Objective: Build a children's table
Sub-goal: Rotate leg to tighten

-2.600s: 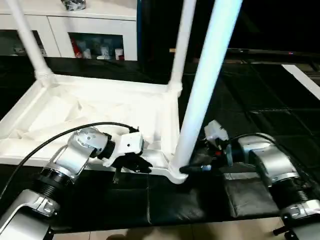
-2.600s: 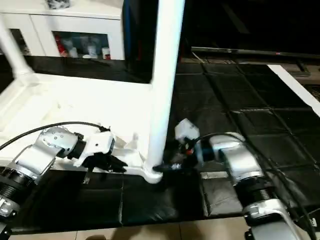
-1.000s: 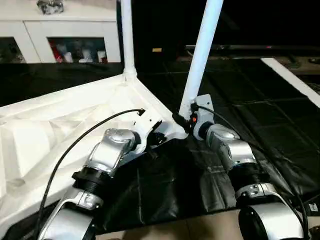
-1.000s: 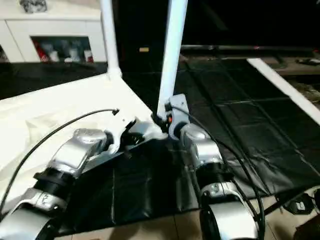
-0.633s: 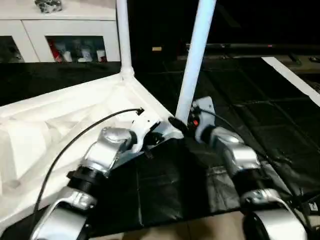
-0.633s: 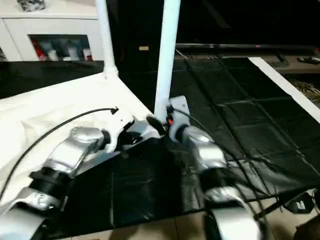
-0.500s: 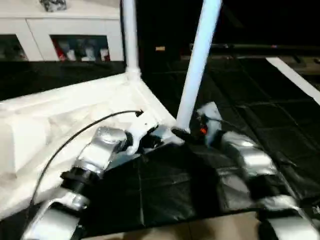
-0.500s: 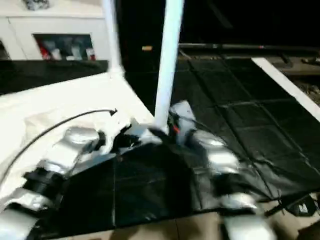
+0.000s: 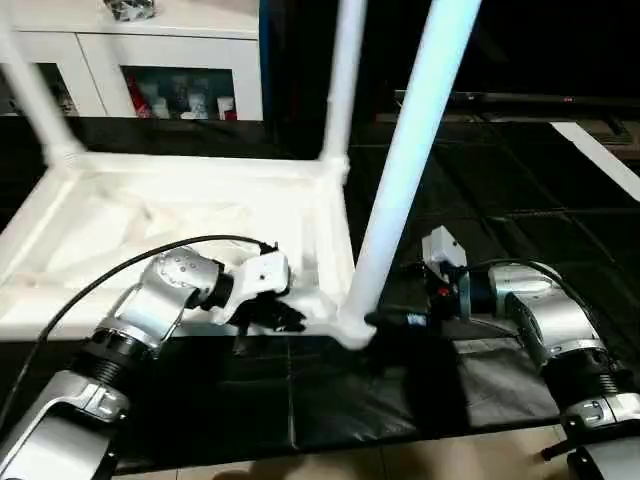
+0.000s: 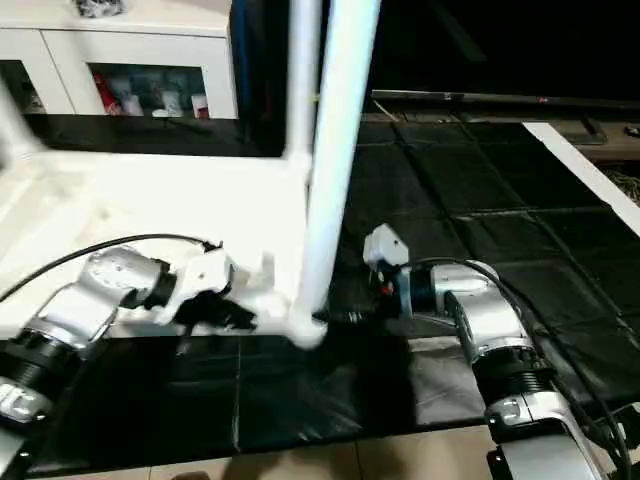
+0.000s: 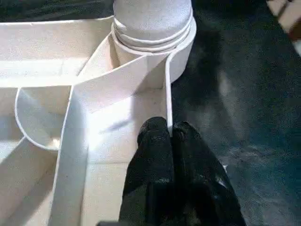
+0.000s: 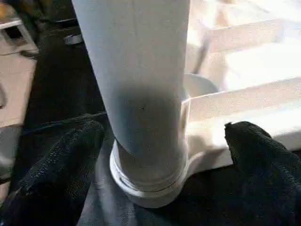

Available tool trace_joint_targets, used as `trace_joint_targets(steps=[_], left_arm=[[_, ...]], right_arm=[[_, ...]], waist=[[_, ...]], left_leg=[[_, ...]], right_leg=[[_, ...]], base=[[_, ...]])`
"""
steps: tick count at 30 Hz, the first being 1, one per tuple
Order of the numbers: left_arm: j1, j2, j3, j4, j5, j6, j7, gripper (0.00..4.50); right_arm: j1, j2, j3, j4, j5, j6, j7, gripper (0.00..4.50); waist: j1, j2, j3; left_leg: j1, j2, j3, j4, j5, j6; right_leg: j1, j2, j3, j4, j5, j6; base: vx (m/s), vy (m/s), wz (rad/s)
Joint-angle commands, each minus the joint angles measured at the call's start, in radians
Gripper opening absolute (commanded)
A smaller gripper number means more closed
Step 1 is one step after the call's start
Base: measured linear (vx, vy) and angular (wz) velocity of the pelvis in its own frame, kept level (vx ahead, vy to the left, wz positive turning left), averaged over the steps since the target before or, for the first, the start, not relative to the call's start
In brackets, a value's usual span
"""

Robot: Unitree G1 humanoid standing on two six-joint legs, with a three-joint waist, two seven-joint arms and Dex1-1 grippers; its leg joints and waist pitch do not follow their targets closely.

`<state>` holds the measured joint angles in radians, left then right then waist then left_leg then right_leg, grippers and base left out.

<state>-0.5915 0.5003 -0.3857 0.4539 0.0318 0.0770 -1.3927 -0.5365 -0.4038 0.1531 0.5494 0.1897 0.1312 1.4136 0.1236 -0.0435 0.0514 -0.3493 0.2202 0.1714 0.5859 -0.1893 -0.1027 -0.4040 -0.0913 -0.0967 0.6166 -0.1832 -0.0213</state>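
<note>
Three long white tubular legs stand in the upturned white ribbed plastic tabletop (image 9: pixel 180 215). The nearest leg (image 9: pixel 405 170) rises at twelve o'clock between the right gripper's (image 12: pixel 162 155) spread fingers; the left gripper (image 11: pixel 169 141) pinches the tabletop's rim.

The robot has two shiny silver arms with black ribbed rings. A thin black cable loops over the left arm. The left gripper (image 9: pixel 262 318) has a white block behind two black fingers. The right gripper (image 9: pixel 392 319) has a white box with a small red light.
</note>
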Motion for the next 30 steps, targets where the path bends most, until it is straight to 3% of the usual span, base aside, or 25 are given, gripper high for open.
trace_joint_targets(steps=[1, 3, 7, 11, 16, 21, 28, 30], left_arm=[[0.008, -0.005, -0.049, -0.014, 0.005, -0.034, -0.045, 0.0], [0.013, 0.0, -0.056, -0.016, 0.008, -0.055, -0.061, 0.0], [0.019, -0.001, -0.058, -0.022, 0.006, -0.063, -0.068, 0.0], [0.02, -0.004, -0.059, -0.02, 0.006, -0.075, -0.07, 0.0], [0.019, -0.004, -0.058, -0.017, 0.005, -0.081, -0.069, 0.0], [0.021, -0.005, -0.057, -0.013, 0.006, -0.085, -0.068, 0.0], [0.028, -0.01, -0.051, -0.01, -0.002, -0.076, -0.057, 0.0], [0.032, -0.021, -0.038, -0.008, -0.009, -0.057, -0.033, 0.0]], right_arm=[[-0.013, -0.014, 0.01, -0.007, 0.01, 0.011, 0.034, 4.15], [-0.023, 0.001, 0.029, 0.01, 0.007, -0.001, 0.059, 4.15], [-0.03, 0.018, 0.042, 0.025, 0.002, -0.02, 0.073, 3.71], [-0.043, 0.032, 0.054, 0.058, -0.007, -0.04, 0.082, 3.33], [-0.047, 0.034, 0.057, 0.058, 0.003, -0.026, 0.097, 2.96], [-0.051, 0.034, 0.059, 0.065, 0.01, -0.014, 0.114, 2.42], [-0.042, 0.031, 0.059, 0.062, 0.02, -0.005, 0.131, 2.08], [-0.026, 0.034, 0.055, 0.042, 0.03, 0.015, 0.127, 2.05]], waist=[[-0.001, 0.007, -0.063], [0.002, 0.004, -0.064], [0.005, -0.001, -0.065], [0.011, 0.002, -0.068], [0.014, -0.002, -0.066], [0.014, 0.0, -0.068], [0.014, 0.002, -0.067], [0.014, 0.009, -0.068]], left_leg=[[0.003, 0.02, 0.006, -0.069, -0.184, 0.041], [0.004, 0.02, 0.006, -0.069, -0.179, 0.037], [0.002, 0.019, 0.007, -0.067, -0.157, 0.039], [0.003, 0.02, 0.008, -0.066, -0.138, 0.038], [0.001, 0.019, 0.008, -0.067, -0.146, 0.036], [0.002, 0.019, 0.008, -0.066, -0.141, 0.035], [0.001, 0.019, 0.007, -0.066, -0.152, 0.031], [0.002, 0.019, 0.006, -0.066, -0.153, 0.027]], right_leg=[[0.057, -0.057, 0.053, -0.066, -0.186, -0.225], [0.056, -0.057, 0.053, -0.065, -0.192, -0.22], [0.056, -0.056, 0.053, -0.061, -0.168, -0.219], [0.055, -0.055, 0.053, -0.056, -0.134, -0.23], [0.057, -0.056, 0.053, -0.058, -0.155, -0.219], [0.056, -0.056, 0.053, -0.057, -0.15, -0.216], [0.057, -0.056, 0.053, -0.059, -0.166, -0.214], [0.057, -0.055, 0.053, -0.058, -0.165, -0.214]], base=[[0.0, 0.0, 0.0], [0.0, 0.0, 0.0], [0.0, 0.0, 0.0], [0.0, 0.0, 0.0], [0.0, 0.0, 0.0], [0.0, 0.0, 0.0], [0.0, 0.0, 0.0], [0.0, 0.0, 0.0]])
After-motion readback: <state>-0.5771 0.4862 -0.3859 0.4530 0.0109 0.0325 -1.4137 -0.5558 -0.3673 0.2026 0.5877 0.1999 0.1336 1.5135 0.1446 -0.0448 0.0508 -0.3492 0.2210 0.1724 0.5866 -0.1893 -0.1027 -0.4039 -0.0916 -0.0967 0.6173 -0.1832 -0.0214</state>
